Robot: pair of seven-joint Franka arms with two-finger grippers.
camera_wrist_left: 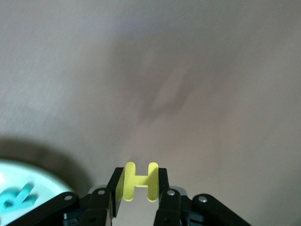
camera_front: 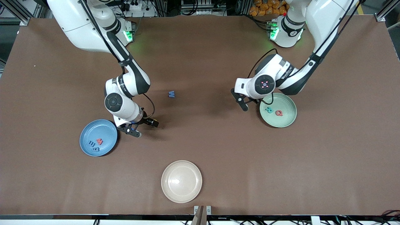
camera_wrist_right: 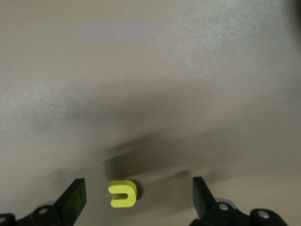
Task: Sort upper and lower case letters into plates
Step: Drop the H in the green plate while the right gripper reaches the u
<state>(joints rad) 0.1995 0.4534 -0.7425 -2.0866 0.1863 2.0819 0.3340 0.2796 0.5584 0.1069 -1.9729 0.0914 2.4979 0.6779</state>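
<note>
Left tool (camera_wrist_left: 138, 188) pinching yellow H (camera_wrist_left: 139, 181) by its two bars, uprights in line with the fingers, just beside mint plate (camera_front: 286, 120); right tool (camera_wrist_right: 138, 197) spread wide over yellow lowercase letter (camera_wrist_right: 123, 193) flat on desk (camera_front: 218, 156) beside blue plate (camera_front: 89, 147).

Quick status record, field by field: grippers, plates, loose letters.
left gripper: shut on yellow H, beside the green plate
right gripper: open, over a small yellow letter on the table, beside the blue plate
green plate contents: teal letter, red letter
blue plate contents: red letter, two blue letters
beige plate: no letters
loose: blue letter mid-table
</note>
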